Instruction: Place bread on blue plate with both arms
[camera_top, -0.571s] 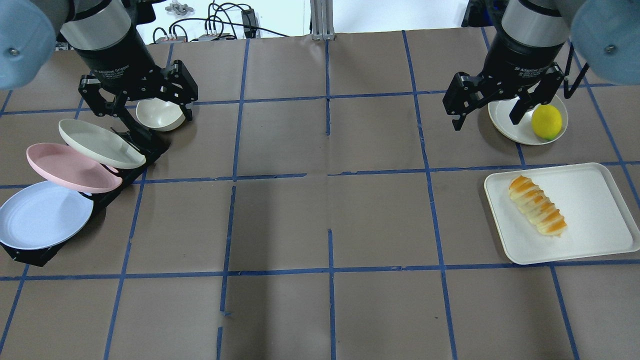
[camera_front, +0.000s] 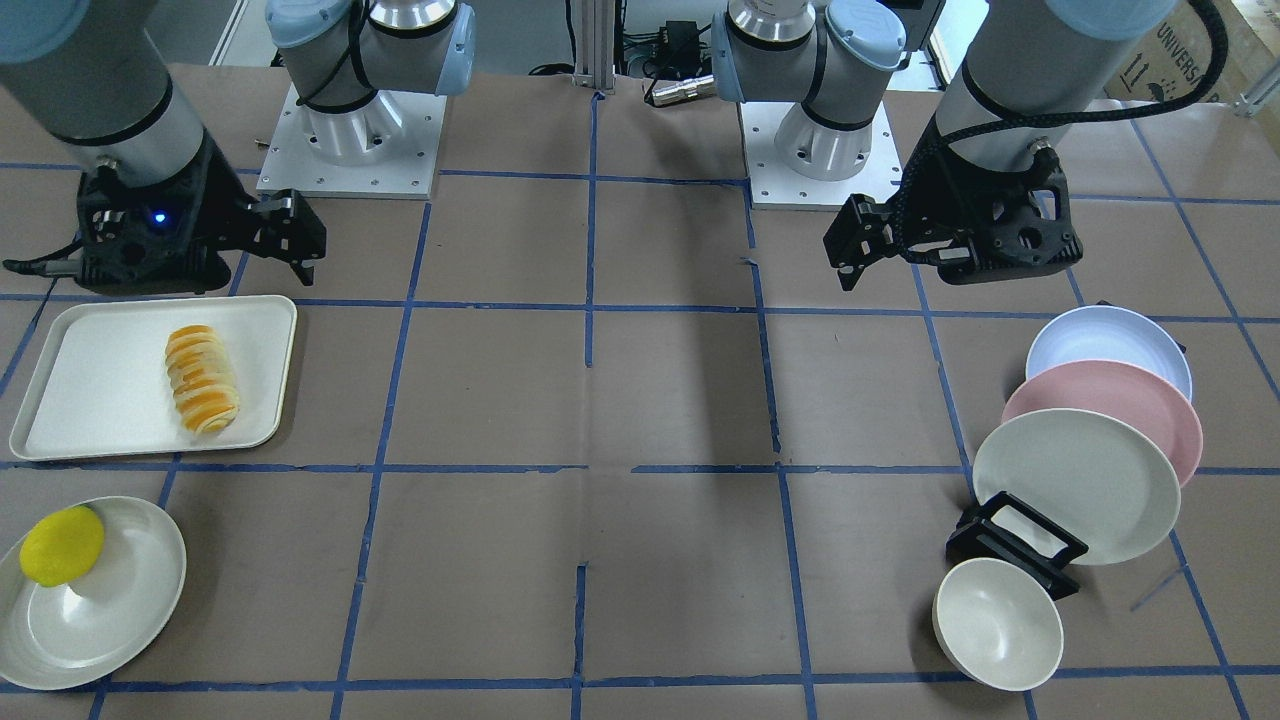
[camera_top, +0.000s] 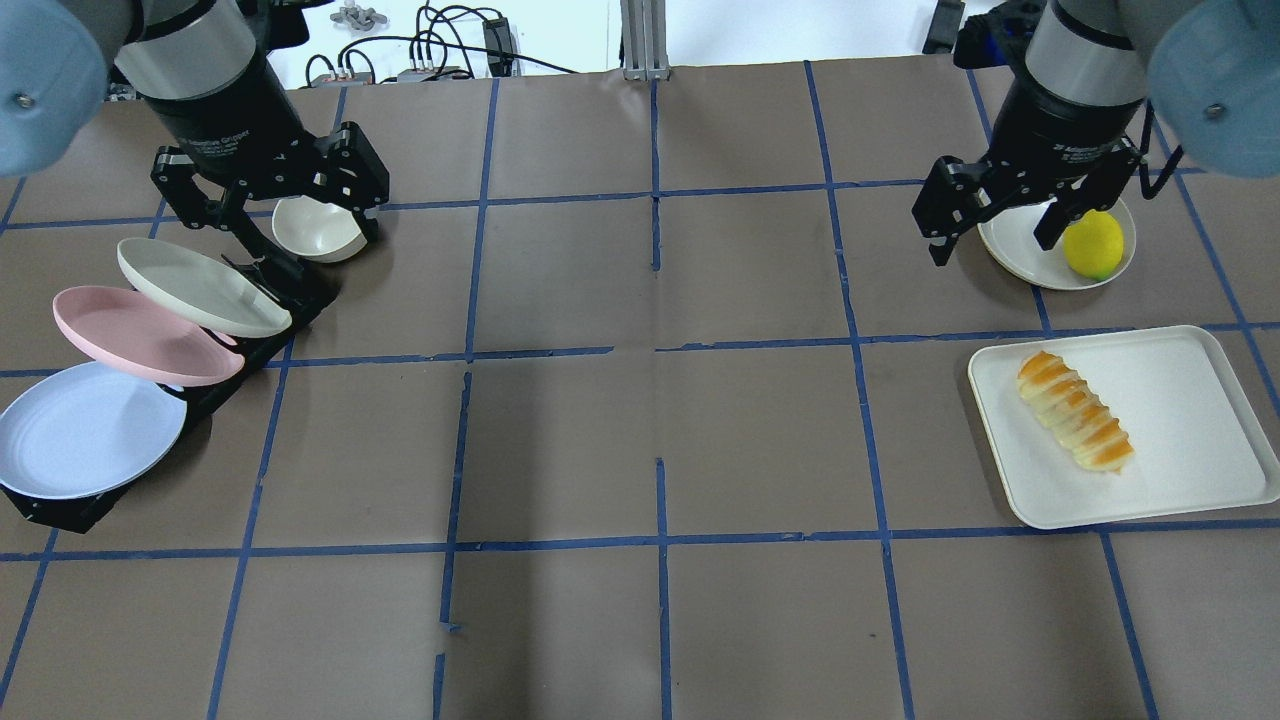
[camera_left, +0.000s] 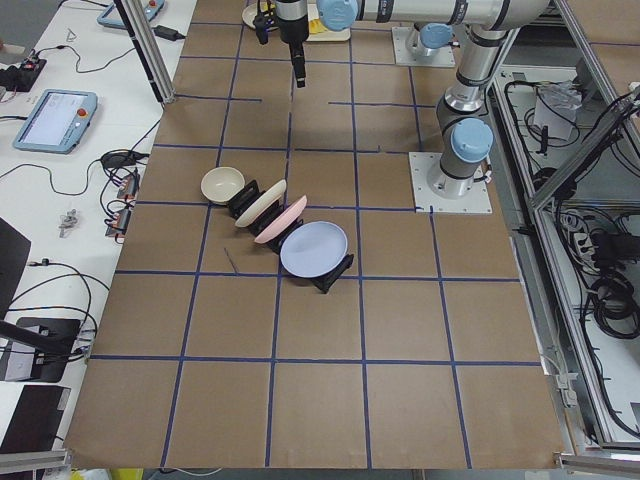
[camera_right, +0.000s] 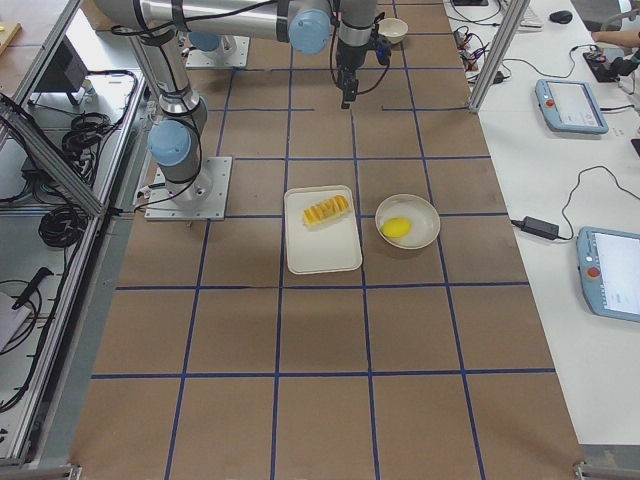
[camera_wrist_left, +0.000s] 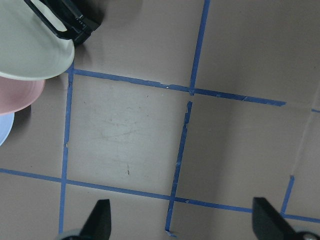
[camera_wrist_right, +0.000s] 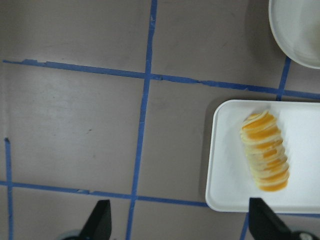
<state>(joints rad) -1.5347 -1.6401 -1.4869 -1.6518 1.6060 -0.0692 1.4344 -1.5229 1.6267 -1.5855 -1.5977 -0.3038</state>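
Overhead exterior, near side: blue plate (camera_top: 85, 430) is leaning in black rack (camera_top: 60, 510) at L edge of bench (camera_top: 660, 420), its top rim hiding under pink plate (camera_top: 140, 335). Bread (camera_top: 1075, 424) is lying on white tray (camera_top: 1190, 400), R side. Farther off, left end effector (camera_top: 298, 235) and right end effector (camera_top: 990, 248) are hovering wide open, gripping nothing. One finger of the right one is part-covering lemon (camera_top: 1095, 245).
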